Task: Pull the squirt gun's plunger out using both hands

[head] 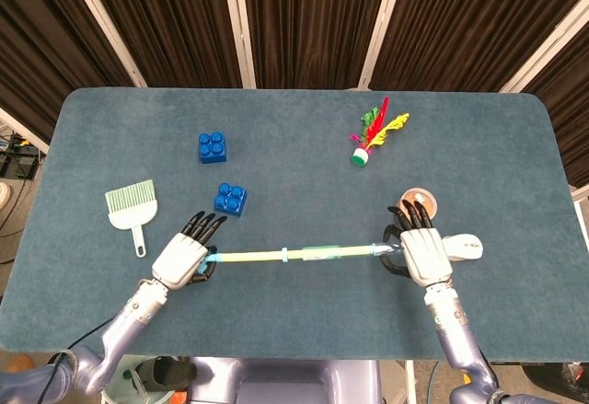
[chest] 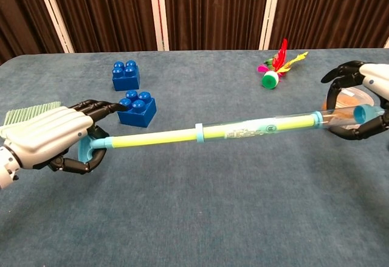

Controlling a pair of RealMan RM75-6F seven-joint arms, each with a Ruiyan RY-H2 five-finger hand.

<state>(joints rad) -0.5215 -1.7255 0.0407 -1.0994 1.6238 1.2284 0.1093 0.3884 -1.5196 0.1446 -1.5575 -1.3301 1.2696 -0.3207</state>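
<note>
The squirt gun [head: 331, 254] [chest: 261, 126] is a long clear tube with a pale yellow-green plunger rod [head: 248, 257] [chest: 152, 138] drawn out of its left end past a light blue collar [chest: 199, 131]. It hangs above the table between both hands. My left hand [head: 182, 259] [chest: 51, 137] grips the light blue plunger handle [chest: 90, 148]. My right hand [head: 419, 249] [chest: 361, 106] grips the tube's blue nozzle end [chest: 363, 113].
Two blue blocks [head: 213, 146] [head: 230, 199] lie behind my left hand, with a green hand brush [head: 130, 208] at the left. A feathered shuttlecock [head: 373, 133] lies at the back right. An orange round tub [head: 419, 203] and a white mouse [head: 465, 247] sit by my right hand.
</note>
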